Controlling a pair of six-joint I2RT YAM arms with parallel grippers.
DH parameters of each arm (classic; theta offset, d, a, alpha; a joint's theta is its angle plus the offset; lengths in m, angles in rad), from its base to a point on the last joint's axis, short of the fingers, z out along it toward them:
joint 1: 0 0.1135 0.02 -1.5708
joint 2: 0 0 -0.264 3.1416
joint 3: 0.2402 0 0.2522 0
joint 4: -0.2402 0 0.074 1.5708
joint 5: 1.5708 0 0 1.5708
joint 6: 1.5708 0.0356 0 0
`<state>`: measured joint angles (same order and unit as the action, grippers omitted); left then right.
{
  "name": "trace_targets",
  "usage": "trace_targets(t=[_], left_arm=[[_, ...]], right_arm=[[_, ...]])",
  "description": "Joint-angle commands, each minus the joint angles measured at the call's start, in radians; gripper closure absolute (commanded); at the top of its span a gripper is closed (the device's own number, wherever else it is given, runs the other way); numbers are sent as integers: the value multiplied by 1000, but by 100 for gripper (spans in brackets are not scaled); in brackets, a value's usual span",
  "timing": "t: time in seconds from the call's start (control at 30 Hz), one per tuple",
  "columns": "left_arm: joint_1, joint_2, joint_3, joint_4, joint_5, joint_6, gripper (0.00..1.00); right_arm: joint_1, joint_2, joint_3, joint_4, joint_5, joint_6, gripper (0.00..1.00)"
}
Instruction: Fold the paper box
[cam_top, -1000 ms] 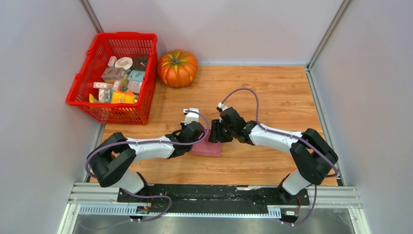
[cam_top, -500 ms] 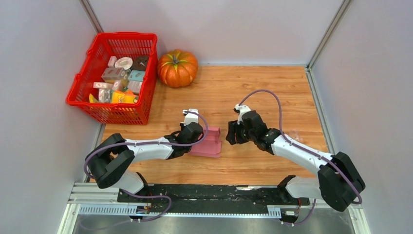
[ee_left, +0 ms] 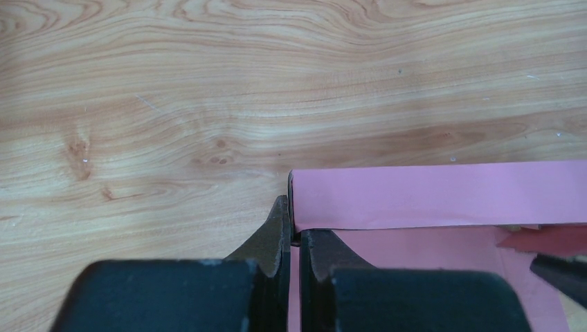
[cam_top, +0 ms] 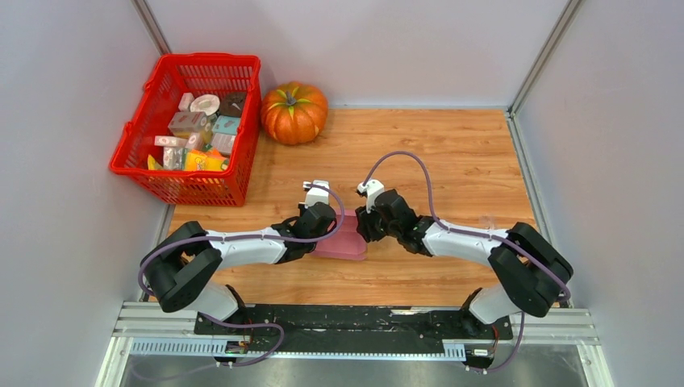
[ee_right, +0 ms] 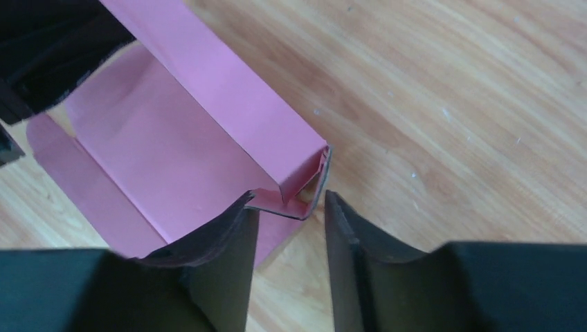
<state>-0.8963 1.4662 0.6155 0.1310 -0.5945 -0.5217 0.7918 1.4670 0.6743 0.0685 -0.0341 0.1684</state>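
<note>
Top view: the paper box (cam_top: pixel 345 244) is seen flat on the wooden table (cam_top: pixel 452 161) between the two arms, well apart from the red basket (cam_top: pixel 211 58) and the pumpkin (cam_top: pixel 294 113). Jaw states cannot be told here.

Left wrist view: the left gripper (ee_left: pixel 294 238) is shown pinched tight on the corner of the box's raised wall.

Right wrist view: the right gripper (ee_right: pixel 287 214) is seen partly open, with the box's folded corner set between its jaws and not clamped.

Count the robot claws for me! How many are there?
2. The left gripper pinches one wall of the paper box; the right gripper straddles a corner at the box's other end, jaws open.
</note>
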Motion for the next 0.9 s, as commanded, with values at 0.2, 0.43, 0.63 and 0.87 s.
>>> trace_targets(t=[0.2,0.43,0.63,0.87], left_arm=[[-7,-37,0,-21,9,15,100],[-7,-40,0,-28,12,9,100],[-7,-46,3,-36,12,5,100],[-7,-55,-8,-28,-8,-58,100]], right_arm=[[69,38,22,246,250,13,80],[129,82,25,309,379,26,79],[161,141,71,290,570,75,89],[297,291,175,208,966,304,100]])
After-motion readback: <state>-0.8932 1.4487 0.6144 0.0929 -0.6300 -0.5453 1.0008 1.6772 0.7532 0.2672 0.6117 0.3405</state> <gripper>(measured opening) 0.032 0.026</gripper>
